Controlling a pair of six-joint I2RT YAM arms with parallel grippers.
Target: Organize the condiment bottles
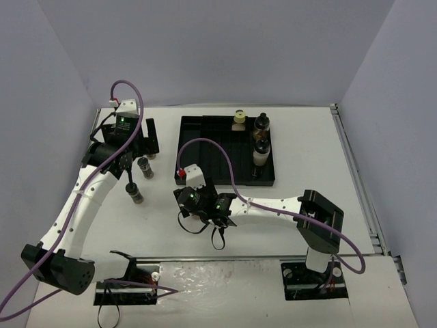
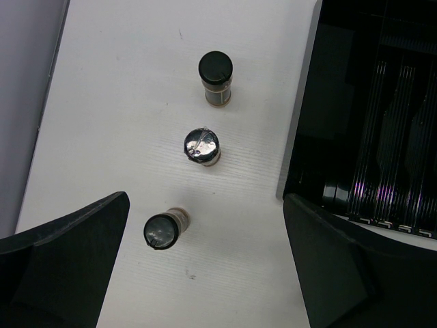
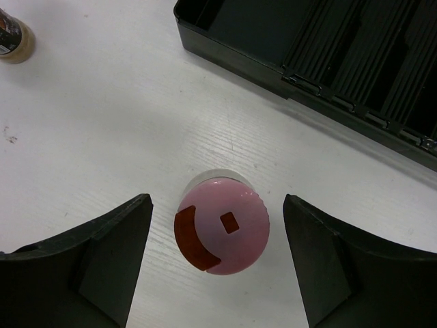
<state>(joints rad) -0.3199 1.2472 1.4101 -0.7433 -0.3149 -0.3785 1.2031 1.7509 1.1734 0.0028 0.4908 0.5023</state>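
The white bench [image 1: 307,157] is boxed in by pale grey walls, and a black ribbed tray [image 1: 198,130] lies toward its far side. A pink-capped bottle [image 3: 224,234] stands upright just off the tray's near-left corner, between the fingers of the right pincer [image 3: 216,212]. Those fingers are spread wide and touch nothing. Left of the tray, three black-capped bottles [image 2: 202,147] stand in a row. The left pincer [image 2: 205,198] gapes above them, empty. A yellow-capped bottle [image 1: 239,119] and two more dark-capped bottles [image 1: 261,124] stand in the tray's far-right part.

White arms [image 1: 82,198]; black fingers [image 3: 82,266]; perhaps green LEDs [image 1: 123,124].
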